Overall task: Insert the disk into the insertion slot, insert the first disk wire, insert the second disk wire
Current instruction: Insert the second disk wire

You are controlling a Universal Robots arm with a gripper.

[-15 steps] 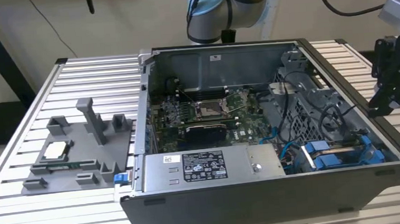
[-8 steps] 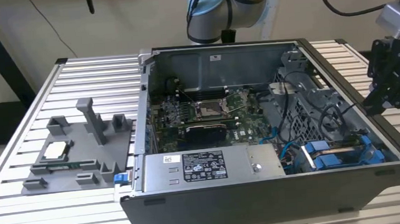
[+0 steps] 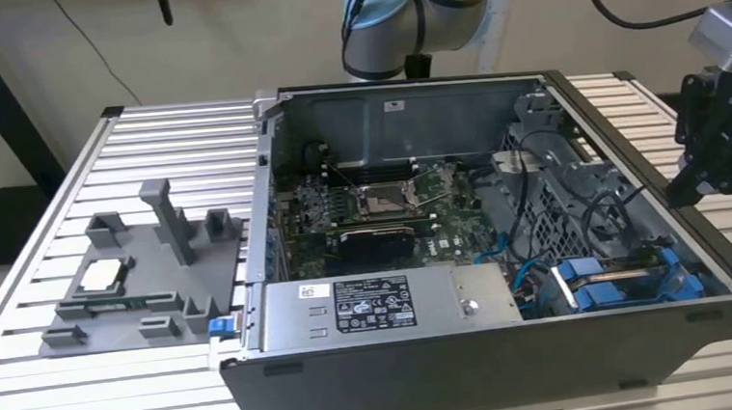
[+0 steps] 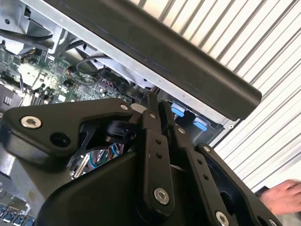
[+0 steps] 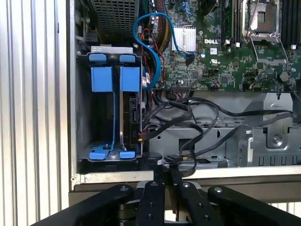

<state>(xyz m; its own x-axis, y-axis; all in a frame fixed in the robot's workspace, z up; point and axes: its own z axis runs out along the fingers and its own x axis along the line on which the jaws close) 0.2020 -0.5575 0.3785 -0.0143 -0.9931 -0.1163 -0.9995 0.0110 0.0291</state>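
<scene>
Just outside the open case (image 5: 117,177), we've got the gripper (image 5: 168,181) nearly shut and still closing on nothing, and the disk (image 5: 133,113) sits in the blue-railed insertion slot (image 5: 83,113)

The insertion slot (image 5: 101,77) is a grey metal drive bay in a corner of the open computer case, low on the exterior view's right (image 3: 617,284). It has two narrow compartments side by side, each capped at both ends with bright blue plastic tabs. The disk (image 5: 133,113) seems to stand on edge in the compartment nearer the motherboard, its dark board edge showing between the tabs. A blue cable (image 5: 136,42) loops just beside it; its ends cannot be made out.
</scene>
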